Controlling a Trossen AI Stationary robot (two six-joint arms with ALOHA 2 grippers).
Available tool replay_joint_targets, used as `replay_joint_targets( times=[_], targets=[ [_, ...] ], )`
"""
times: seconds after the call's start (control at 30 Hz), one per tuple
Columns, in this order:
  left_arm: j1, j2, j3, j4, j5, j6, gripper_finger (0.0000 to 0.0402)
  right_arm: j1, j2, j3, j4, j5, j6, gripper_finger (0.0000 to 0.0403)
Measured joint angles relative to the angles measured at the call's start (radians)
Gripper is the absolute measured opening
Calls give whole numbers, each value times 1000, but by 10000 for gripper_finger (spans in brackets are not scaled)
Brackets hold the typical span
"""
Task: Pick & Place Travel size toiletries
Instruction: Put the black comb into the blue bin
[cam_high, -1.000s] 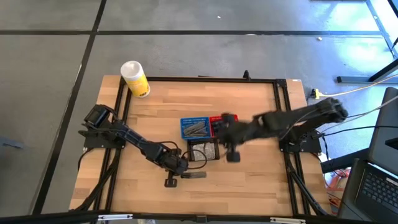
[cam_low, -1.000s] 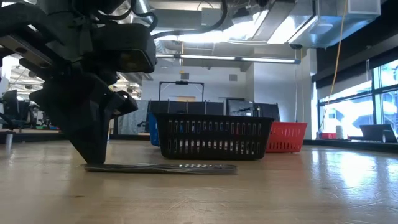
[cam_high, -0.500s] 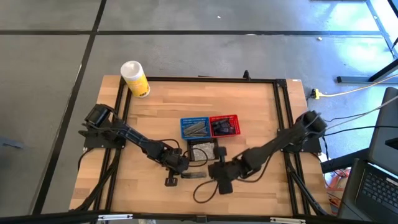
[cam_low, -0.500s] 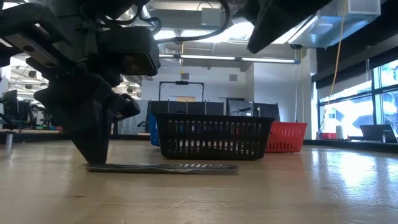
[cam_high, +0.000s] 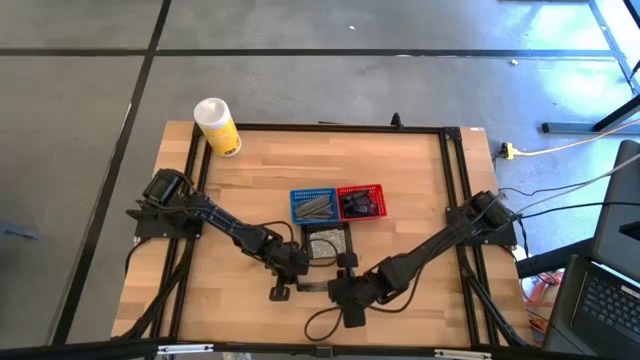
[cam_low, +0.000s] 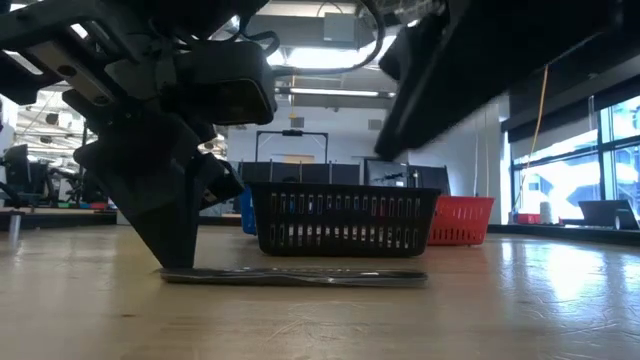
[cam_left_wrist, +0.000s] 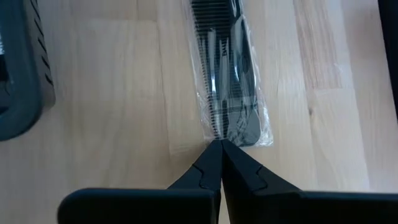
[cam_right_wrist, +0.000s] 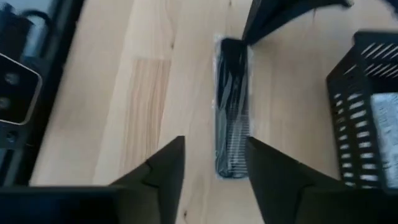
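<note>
Left arm (cam_high: 215, 222): dark, slim, jointed links with black cables.
Right arm (cam_high: 430, 250): same dark build; a black cable loops beneath it.
Fingers (cam_right_wrist: 165, 171): matte black, wedge-shaped, tapering to points.

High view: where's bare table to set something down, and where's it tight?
Free: the far strip between the white-and-yellow canister and the blue basket, and the side right of the red basket. Crowded: near centre, where the shut left claw and open right claw meet over the packaged comb, beside the black basket.
</note>
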Motion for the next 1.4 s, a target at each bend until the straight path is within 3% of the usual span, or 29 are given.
replay_joint_targets(
  times=[0.27, 0.53, 0.83, 1.07, 1.4],
  targets=[
    [11, 1, 0, 1, 19, -15, 1, 0, 57, 0, -23, -31, 29, 223],
    [12, 2, -1, 1, 31, -15, 1, -7, 106, 0, -37, -31, 33, 248],
    [12, 2, -1, 1, 54, -15, 1, -53, 119, 0, -33, -33, 29, 233],
    [12, 3, -2, 1, 57, -10, 1, -61, 146, 5, -23, -102, 29, 220],
    [17, 3, -2, 1, 68, -7, 1, -58, 164, 5, -25, -36, 30, 202]
  ],
)
